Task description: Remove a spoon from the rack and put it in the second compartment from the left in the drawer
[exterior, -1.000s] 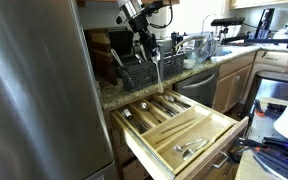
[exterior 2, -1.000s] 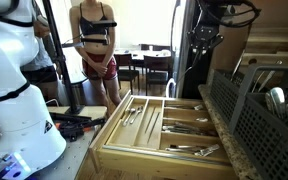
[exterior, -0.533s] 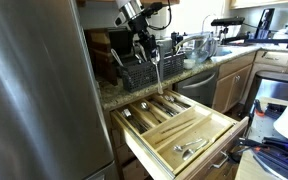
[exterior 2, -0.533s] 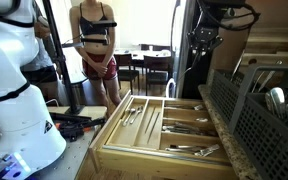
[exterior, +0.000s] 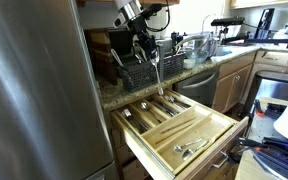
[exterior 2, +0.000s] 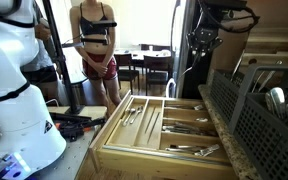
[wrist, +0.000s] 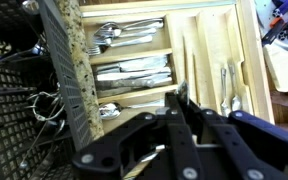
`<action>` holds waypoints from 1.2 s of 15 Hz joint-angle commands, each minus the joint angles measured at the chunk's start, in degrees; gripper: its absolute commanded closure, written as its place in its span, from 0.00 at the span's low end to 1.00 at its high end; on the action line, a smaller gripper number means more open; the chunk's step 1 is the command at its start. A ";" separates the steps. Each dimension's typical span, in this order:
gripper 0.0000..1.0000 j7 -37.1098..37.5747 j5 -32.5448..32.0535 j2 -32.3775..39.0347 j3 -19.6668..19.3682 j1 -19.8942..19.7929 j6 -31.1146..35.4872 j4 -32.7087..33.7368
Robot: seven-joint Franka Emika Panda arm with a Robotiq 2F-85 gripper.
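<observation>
Spoon (exterior: 158, 76) between fingers of gripper (exterior: 151, 56)

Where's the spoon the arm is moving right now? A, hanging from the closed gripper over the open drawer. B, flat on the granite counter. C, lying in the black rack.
A: in an exterior view the spoon dangles from the shut gripper above the open drawer, outside the rack.

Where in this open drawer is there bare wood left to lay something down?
The long slots in the middle of the drawer look bare except for thin wooden chopsticks, between a few loose utensils on one side and the filled slots on the other. Those, next to the counter, are crowded with forks and spoons.
</observation>
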 commanded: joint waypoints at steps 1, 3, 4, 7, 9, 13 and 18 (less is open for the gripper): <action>0.94 -2.47 0.29 0.72 0.67 -0.50 0.89 0.83; 0.95 -3.43 0.08 0.94 0.70 -0.48 1.83 0.75; 0.94 -3.84 -0.12 1.01 0.65 -0.43 2.16 0.72; 0.94 -4.99 -0.16 1.14 0.59 -0.46 3.22 0.55; 0.94 -5.54 -0.14 1.17 0.54 -0.48 3.74 0.39; 0.95 -6.22 0.07 1.52 0.51 -0.52 4.41 0.19; 0.95 -6.67 0.29 2.06 0.47 -0.59 4.93 0.12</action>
